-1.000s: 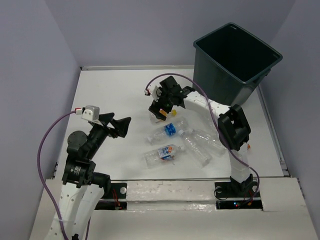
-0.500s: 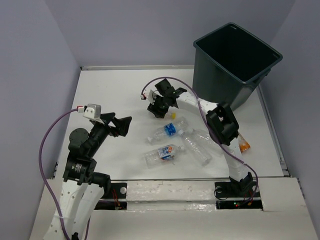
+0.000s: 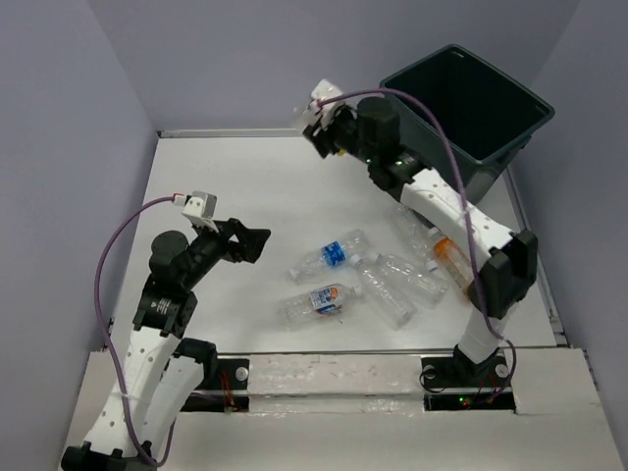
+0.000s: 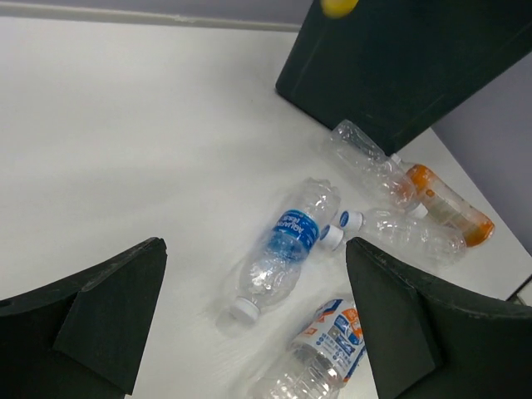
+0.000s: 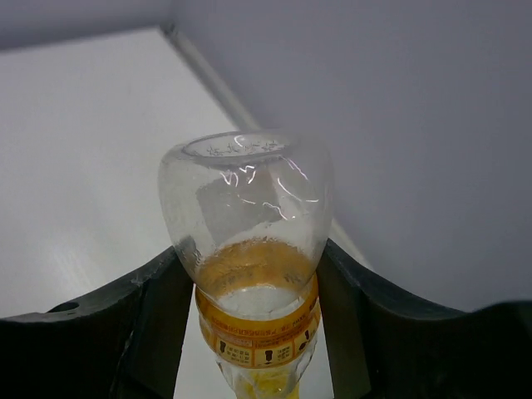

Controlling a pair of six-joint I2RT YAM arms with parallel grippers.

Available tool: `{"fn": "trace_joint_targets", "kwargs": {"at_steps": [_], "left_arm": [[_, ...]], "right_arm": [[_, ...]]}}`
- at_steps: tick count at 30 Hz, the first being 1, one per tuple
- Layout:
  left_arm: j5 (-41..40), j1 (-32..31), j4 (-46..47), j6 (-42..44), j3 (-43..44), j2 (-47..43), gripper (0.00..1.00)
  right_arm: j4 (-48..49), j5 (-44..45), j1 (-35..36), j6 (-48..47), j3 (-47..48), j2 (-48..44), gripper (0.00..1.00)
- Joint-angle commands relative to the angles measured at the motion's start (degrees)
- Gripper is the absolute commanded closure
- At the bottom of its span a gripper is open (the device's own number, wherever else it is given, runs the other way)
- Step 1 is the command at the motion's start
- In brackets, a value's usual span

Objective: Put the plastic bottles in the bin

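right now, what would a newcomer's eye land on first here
The big dark bin fills the far right corner. Just left of it, the right hand is up off the table, clamping a clear bottle with a yellow label. Loose bottles lie scattered mid-table, a blue-labelled bottle among them.

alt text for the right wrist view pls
A clear plastic bottle with an orange-yellow label is gripped in the right claw, its base end uppermost in the picture. Behind it are a white table and a grey wall.
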Motion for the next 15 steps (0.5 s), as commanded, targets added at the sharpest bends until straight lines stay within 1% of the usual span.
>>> {"fn": "trace_joint_targets", "kwargs": {"at_steps": [1, 2, 3, 4, 5, 6, 8, 9, 10, 11, 13, 14, 15], "left_arm": [[6.1, -1.21, 2.93, -1.44, 2.48, 5.11, 0.01], [6.01, -2.18, 2.32, -1.62, 3.61, 6.34, 0.01], [5.58, -3.32, 0.74, -1.27, 4.41, 7.92, 0.01], [4.36, -4.81, -0.93, -0.92, 5.37, 10.72, 0.01], [0.78, -8.48, -2.07, -0.57, 7.21, 11.97, 0.01], [-1.43, -10.61, -3.91, 0.22, 8.1, 14.33, 0.01], [-6.27, -14.91, -5.42, 0.93, 10.38, 16.72, 0.01], [-10.29, -18.85, -6.47, 1.28, 11.09, 17.95, 0.01], [-12.16, -20.45, -7.09, 1.98, 11.79, 20.48, 0.01], [-15.31, -21.86, -7.62, 2.42, 13.36, 21.81, 0.01], [-17.53, -24.93, -9.2, 3.21, 15.04, 26.1, 0.01], [-19.46, -25.74, -10.25, 4.09, 16.96, 27.44, 0.01], [-20.26, -26.53, -10.78, 4.79, 17.94, 28.84, 0.01]], "right_arm": [[15.79, 6.96, -5.58, 5.42, 2.12, -10.2, 0.67], [16.14, 9.22, -7.07, 7.35, 3.96, -10.73, 0.67], [16.4, 11.42, -10.65, 8.67, 5.11, -11.0, 0.67], [16.49, 12.66, -12.6, 10.08, 6.16, -11.26, 0.67], [16.58, 13.63, -14.62, 12.96, 6.96, -11.44, 0.67], [16.76, 14.77, -18.65, 14.21, 8.18, -11.44, 0.67], [16.93, 16.01, -22.36, 16.23, 8.81, -11.44, 0.67], [16.85, 16.62, -24.12, 17.55, 8.98, -10.83, 0.67], [16.85, 18.11, -27.44, 18.52, 8.55, -10.74, 0.67], [16.76, 18.21, -29.22, 21.49, 7.85, -10.83, 0.67], [16.32, 16.55, -32.56, 25.8, 4.61, -11.61, 0.66], [16.32, 16.11, -35.44, 30.87, 2.94, -12.14, 0.59], [16.32, 15.84, -36.6, 32.83, 1.53, -12.67, 0.47]]}}
